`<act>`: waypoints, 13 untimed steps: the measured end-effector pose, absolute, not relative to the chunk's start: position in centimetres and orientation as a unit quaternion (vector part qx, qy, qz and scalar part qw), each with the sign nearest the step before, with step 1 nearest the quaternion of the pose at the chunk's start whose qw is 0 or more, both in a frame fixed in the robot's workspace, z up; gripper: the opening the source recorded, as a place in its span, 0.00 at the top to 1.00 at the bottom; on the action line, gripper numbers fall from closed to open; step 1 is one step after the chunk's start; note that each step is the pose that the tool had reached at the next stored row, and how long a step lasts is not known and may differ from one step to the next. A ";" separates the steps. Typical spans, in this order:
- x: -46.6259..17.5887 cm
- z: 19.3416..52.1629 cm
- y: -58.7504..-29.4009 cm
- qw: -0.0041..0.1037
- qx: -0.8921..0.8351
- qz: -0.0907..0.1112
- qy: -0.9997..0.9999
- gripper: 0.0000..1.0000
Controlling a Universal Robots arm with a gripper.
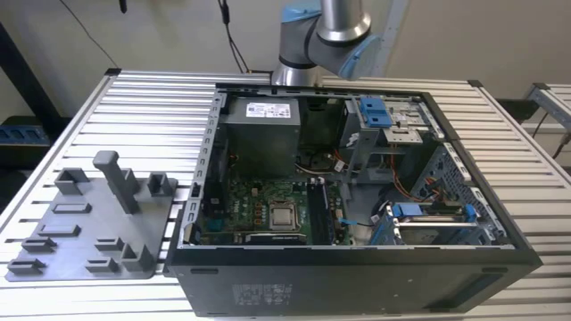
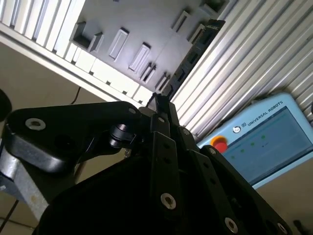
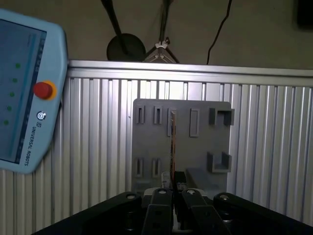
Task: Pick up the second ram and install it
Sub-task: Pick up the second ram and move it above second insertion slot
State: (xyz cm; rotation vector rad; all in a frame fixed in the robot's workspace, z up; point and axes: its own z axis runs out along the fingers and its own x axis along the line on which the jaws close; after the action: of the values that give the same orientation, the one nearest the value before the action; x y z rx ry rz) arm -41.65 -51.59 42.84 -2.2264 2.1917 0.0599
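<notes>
My gripper [image 3: 172, 192] is shut on the second ram [image 3: 172, 142], a thin stick seen edge-on in the first wrist view, reaching from the fingers out over the grey fixture tray [image 3: 146, 142]. In the second wrist view the ram [image 2: 193, 56] shows as a dark board with black chips sticking out from the gripper [image 2: 159, 105], held clear of the tray [image 2: 146, 19]. The exterior view has the tray [image 1: 80, 227] on its left, beside the open computer case [image 1: 357, 281] with the green motherboard [image 1: 267, 207] inside.
The arm [image 1: 325, 40] rises behind the case. A teach pendant [image 3: 19, 88] with a red button lies on the ribbed aluminium table [image 3: 274, 147] beside the tray. One upright post stands on the tray. Cables and blue drive brackets [image 1: 379, 114] crowd the case's right side.
</notes>
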 end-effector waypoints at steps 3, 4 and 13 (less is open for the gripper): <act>-41.2 42.8 -51.6 0.008 -0.712 0.019 0.701 0.86; -41.0 42.8 -51.6 0.008 -0.712 0.019 0.701 0.86; -39.8 42.8 -51.6 0.008 -0.712 0.019 0.701 0.86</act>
State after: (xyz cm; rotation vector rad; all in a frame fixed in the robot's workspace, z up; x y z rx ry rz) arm -39.80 -51.59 42.83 -2.2264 2.1918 0.0599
